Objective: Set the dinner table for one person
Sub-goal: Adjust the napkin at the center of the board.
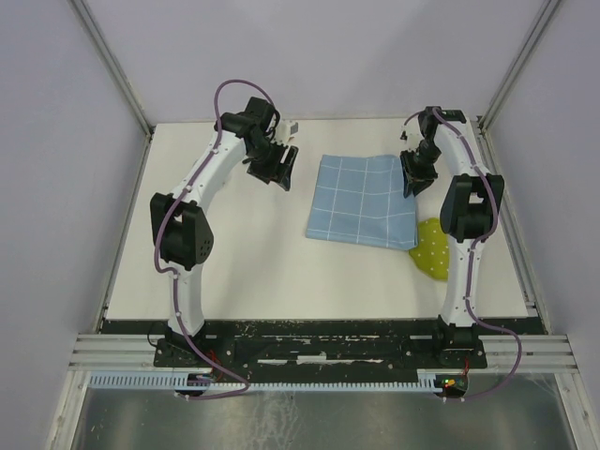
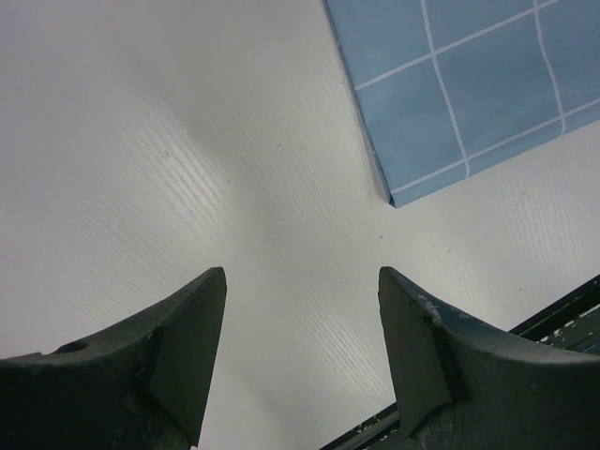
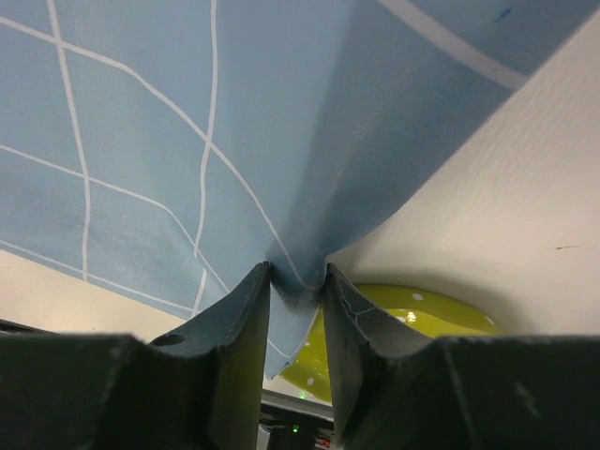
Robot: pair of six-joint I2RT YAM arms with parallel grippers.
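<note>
Counter [image 1: 253, 272]: big off-white top that fills the cell, arms bolted at its near edge. It carries everything here.

Blue gridded cloth [image 1: 361, 197] lies toward the far edge, right of middle, mostly flat.

Right end effector [image 3: 298, 281]: narrow, pinched on the cloth's right edge. The fabric is tented up into the jaws in the right wrist view.

Left end effector [image 2: 302, 281]: wide, holding nothing, over bare counter just left of the cloth. A cloth corner shows ahead of its fingers, apart from them.

Yellow-green dotted plate [image 1: 433, 246] is near the right edge, at the cloth's near right corner and partly hidden by the right arm. Cannot tell if cloth and plate touch.

Risks, as a judgement:
- The pinch takes only a thin bit of edge, so a quick pull could slip the cloth out and drop it crumpled.
- Nothing pins the left side, so a sideways drag would likely slide the whole cloth instead of smoothing it. It could also fold a corner under.
- A pull toward the right edge may sweep the cloth over the plate, or nudge the plate toward the counter's right edge.
- Lifting high could drape fabric onto the plate, and placing the plate later would then be messy.
- The right arm crowds the plate, so a low swing could clip it.
</note>
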